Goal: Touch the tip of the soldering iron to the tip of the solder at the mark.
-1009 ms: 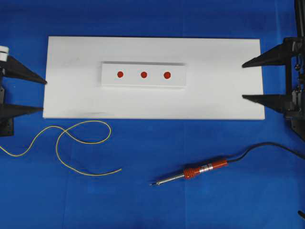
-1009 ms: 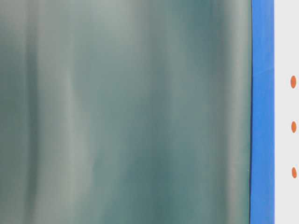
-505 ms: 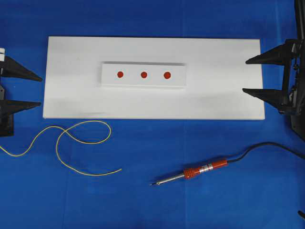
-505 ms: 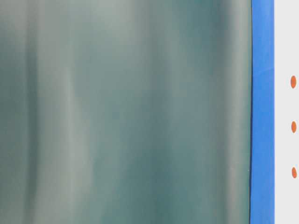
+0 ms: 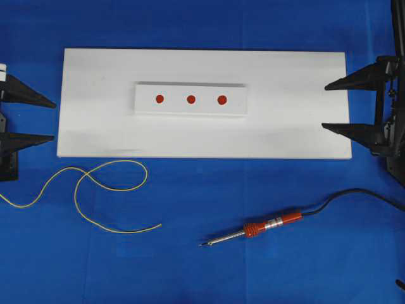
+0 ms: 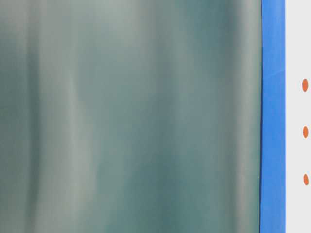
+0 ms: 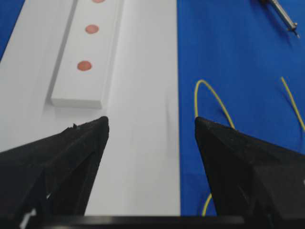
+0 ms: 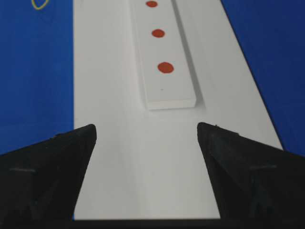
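Two grippers flank a white board (image 5: 285,126) on a blue table: at far left, the left gripper (image 5: 43,120) stands with its jaws wide apart, holding nothing. Near it the solder (image 5: 101,190) curls in yellow loops on the cloth. At the board's middle, a raised white strip (image 5: 190,111) carries three red marks (image 5: 190,99); no writing is legible. Nearer and right lies the soldering iron (image 5: 253,229), tip pointing left, its black cord (image 5: 354,193) trailing right. At far right, the right gripper (image 5: 336,106) gapes empty over the board's edge.
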